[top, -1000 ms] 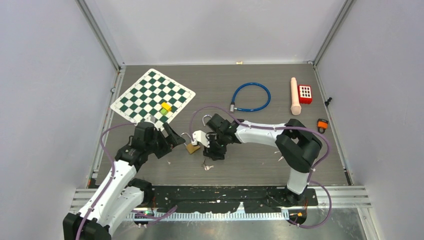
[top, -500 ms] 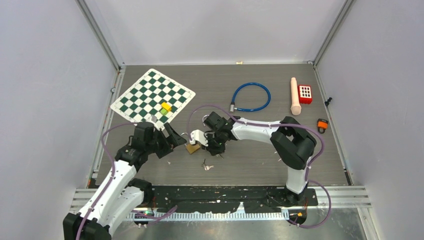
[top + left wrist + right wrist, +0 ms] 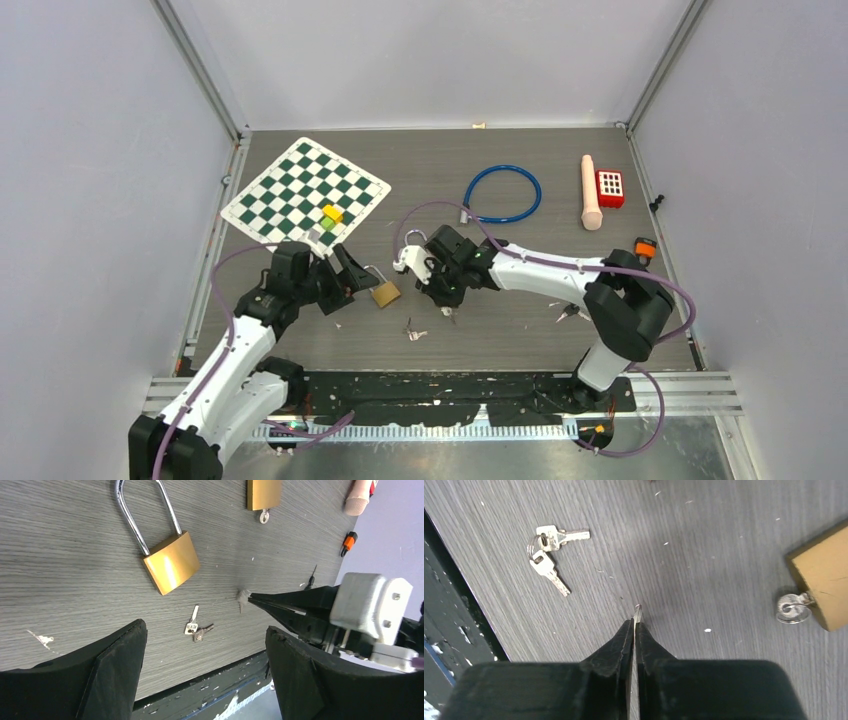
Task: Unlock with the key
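Observation:
A brass padlock (image 3: 386,294) (image 3: 171,568) with a long shackle lies on the table between the arms. My left gripper (image 3: 350,272) (image 3: 205,628) hovers open just left of it, holding nothing. A second brass padlock (image 3: 264,492) (image 3: 824,587) has a key with a ring (image 3: 791,607) in its keyhole; from above only its shackle (image 3: 411,239) shows beside my right wrist. My right gripper (image 3: 447,300) (image 3: 634,622) (image 3: 252,598) is shut on a thin silver key (image 3: 638,611), its tip just above the table. A loose bunch of keys (image 3: 413,332) (image 3: 549,545) (image 3: 196,626) lies near the front edge.
A chessboard (image 3: 300,190) with a yellow block (image 3: 332,213) and a green block (image 3: 327,226) lies back left. A blue cable lock (image 3: 503,193), pink cylinder (image 3: 591,190), red box (image 3: 609,187) and orange item (image 3: 645,247) are back right. A black strip (image 3: 450,395) borders the front.
My right gripper has shut and shifted slightly up and to the right, away from the first padlock; its elbow swung right. The left arm has barely moved.

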Available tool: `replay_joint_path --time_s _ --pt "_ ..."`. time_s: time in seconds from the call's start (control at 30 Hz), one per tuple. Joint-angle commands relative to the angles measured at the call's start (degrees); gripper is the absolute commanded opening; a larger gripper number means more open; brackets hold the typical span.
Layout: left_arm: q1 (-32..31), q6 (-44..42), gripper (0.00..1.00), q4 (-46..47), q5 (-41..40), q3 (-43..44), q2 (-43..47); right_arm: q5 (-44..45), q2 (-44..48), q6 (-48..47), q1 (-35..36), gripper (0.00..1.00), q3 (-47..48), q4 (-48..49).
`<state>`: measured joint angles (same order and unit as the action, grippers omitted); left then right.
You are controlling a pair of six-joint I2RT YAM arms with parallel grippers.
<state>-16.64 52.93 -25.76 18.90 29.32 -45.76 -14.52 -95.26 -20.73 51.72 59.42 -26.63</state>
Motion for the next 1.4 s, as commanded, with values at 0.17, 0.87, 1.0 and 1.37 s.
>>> replay_joint_path --time_s 0.17,0.87,1.0,1.37 --pt "-0.7 0.6 0.84 3.7 1.7 -0.3 0.0 0.7 7.3 10.9 0.0 0.05 -2.7 5.0" --pt "-2.5 1.3 0.84 5.0 2.1 -0.7 -1.7 12.1 -2.1 29.8 2.0 0.53 0.8 0.8" --pt "-2.5 1.5 0.84 5.0 2.0 -1.1 -1.3 12.7 -4.6 30.2 2.7 0.51 1.9 0.4" --pt "-3.1 1.6 0.84 5.6 2.4 -0.5 -1.5 14.3 -1.3 28.4 3.9 0.06 -1.6 1.5"
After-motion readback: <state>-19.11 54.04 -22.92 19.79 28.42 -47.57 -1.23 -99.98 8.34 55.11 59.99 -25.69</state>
